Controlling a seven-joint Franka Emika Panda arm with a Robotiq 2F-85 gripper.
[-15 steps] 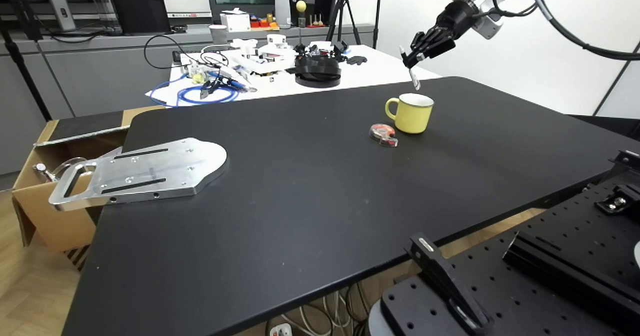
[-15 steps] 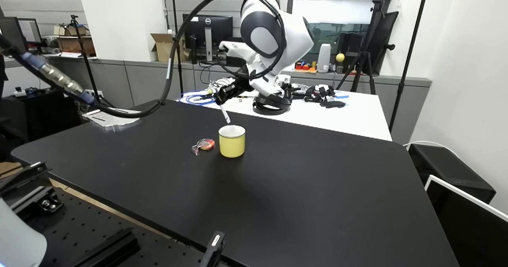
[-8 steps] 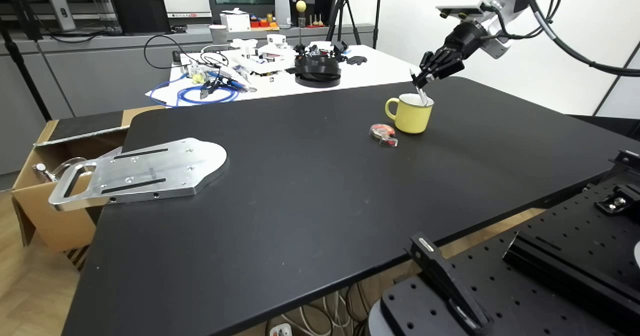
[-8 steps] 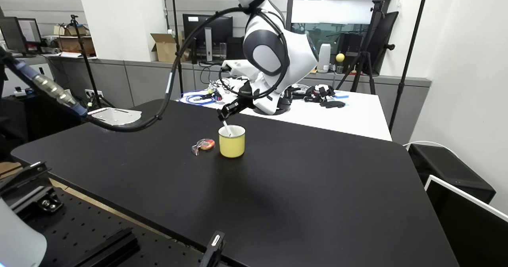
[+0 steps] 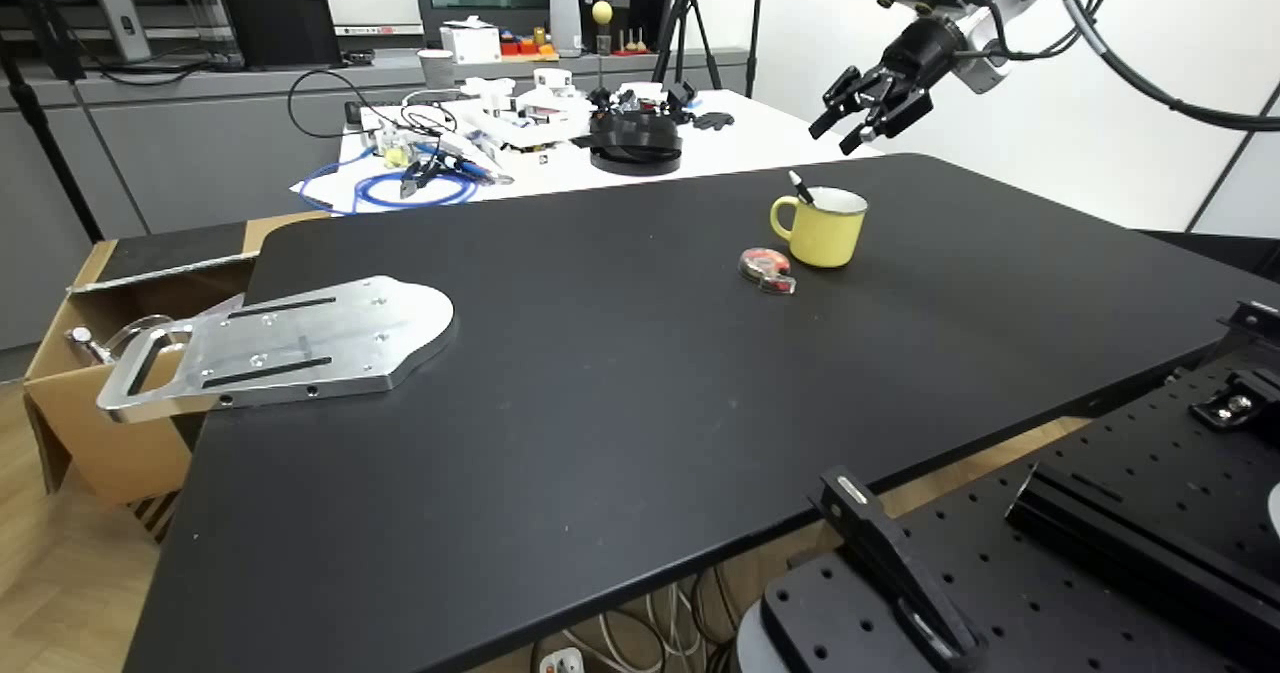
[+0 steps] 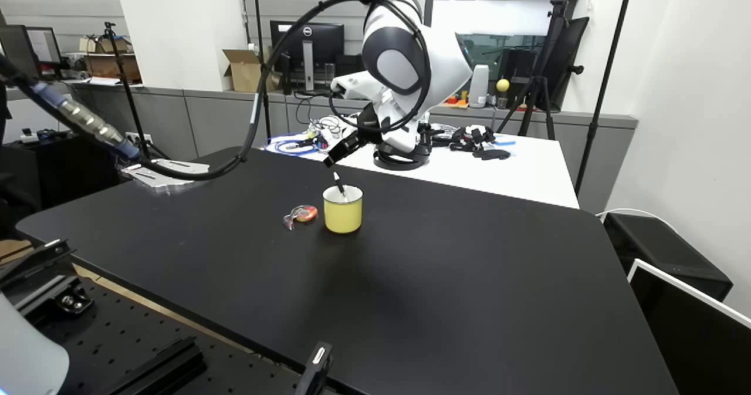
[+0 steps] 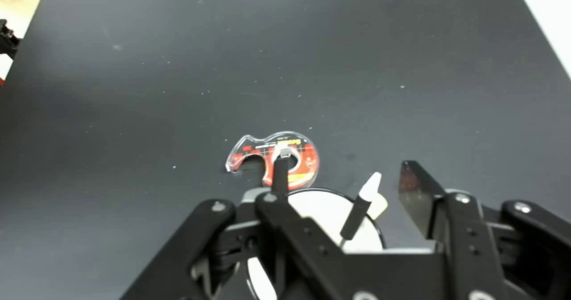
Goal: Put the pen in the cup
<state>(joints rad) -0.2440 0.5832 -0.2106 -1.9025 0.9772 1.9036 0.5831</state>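
The pale-yellow cup (image 5: 828, 233) (image 6: 343, 216) stands upright on the black table. Its pen (image 5: 800, 188) (image 6: 339, 182) leans inside it against the rim, with the black-and-white end sticking out and the lower part hidden by the wall. Just above the cup, my gripper (image 5: 832, 140) is open, its two fingers spread with nothing held. In the wrist view the pen (image 7: 357, 213) shows between and below the spread fingertips of my gripper (image 7: 343, 168), apart from both. Part of the cup (image 7: 319, 206) is covered there by the gripper body.
A clear-and-red tape dispenser (image 5: 767, 270) (image 7: 308, 157) lies close beside the cup. A silver metal plate (image 5: 330, 338) lies at the table's left end, over a cardboard box (image 5: 110, 433). Behind stands a white table (image 6: 528, 160) carrying cables and gear.
The gripper lowered the pen from above the cup into it, then let go, opened and rose a little. The pen now leans against the rim near the handle.
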